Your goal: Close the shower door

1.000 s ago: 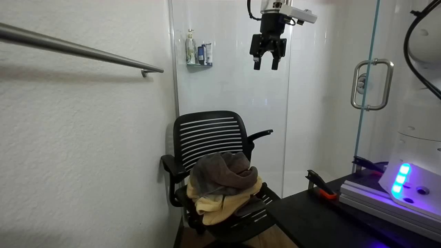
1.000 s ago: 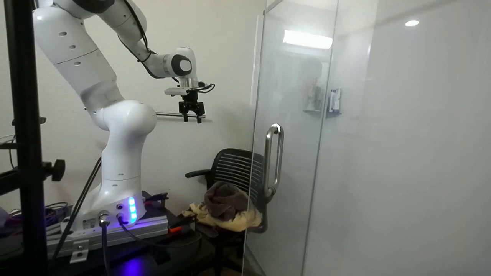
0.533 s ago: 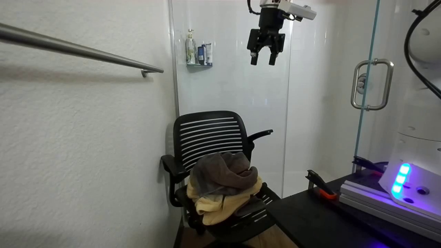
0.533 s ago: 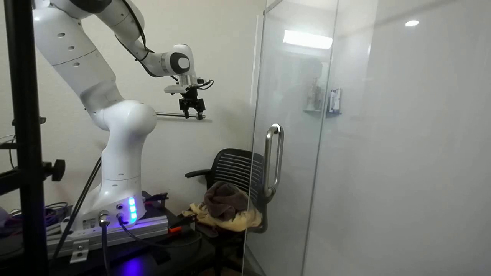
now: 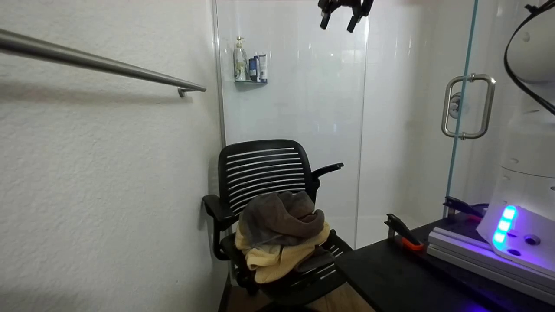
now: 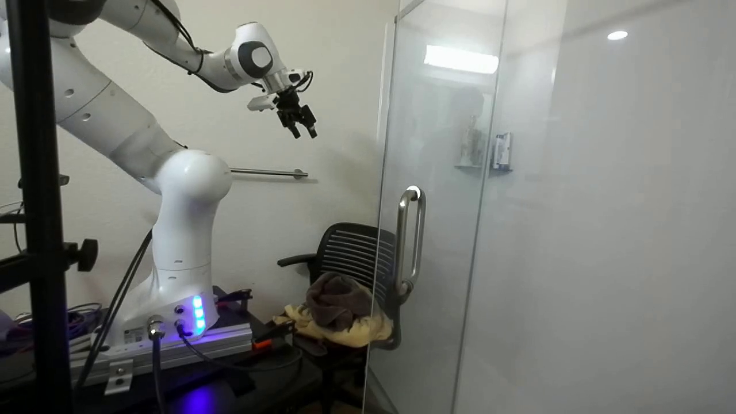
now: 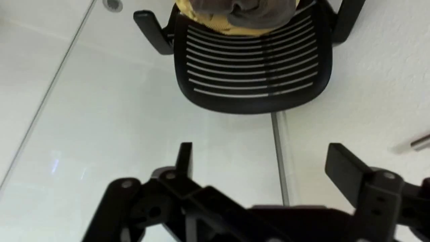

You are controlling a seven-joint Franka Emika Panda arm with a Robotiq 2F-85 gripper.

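Shower door (image 6: 535, 230) stood beside the robot arm (image 6: 192, 184), its free edge well apart from the fixed glass panel (image 5: 295, 108); judged ajar, closing not yet done. Handle (image 6: 401, 241) looped out on both faces of the glass, presumably so it could be worked from inside or outside. Appearance: tall clear pane, no frame seen along the free edge, which showed blue-green in an exterior view and ran off the top there; handle silver, upright. Gripper (image 7: 258, 161) hung high, touching neither pane nor handle, fingers spread, nothing between them. Height likely chosen to pass over the chair (image 5: 265, 167); the spread would suit a grasp on the handle. Handle not seen in the wrist view, so the aim probably needed turning. Arm sat on a metal rail (image 5: 477, 262) over the black surface (image 5: 390, 273), with clamps (image 5: 403, 229) at the rim, presumably so that pushing on glass would not shift it. Chair stood near the fixed panel, a heap of brown and yellow cloth (image 5: 284, 221) on its seat, apparently just set aside; it could obstruct a low approach. Towel bar (image 5: 99, 63) lay off to one side, with no evident part in the job.
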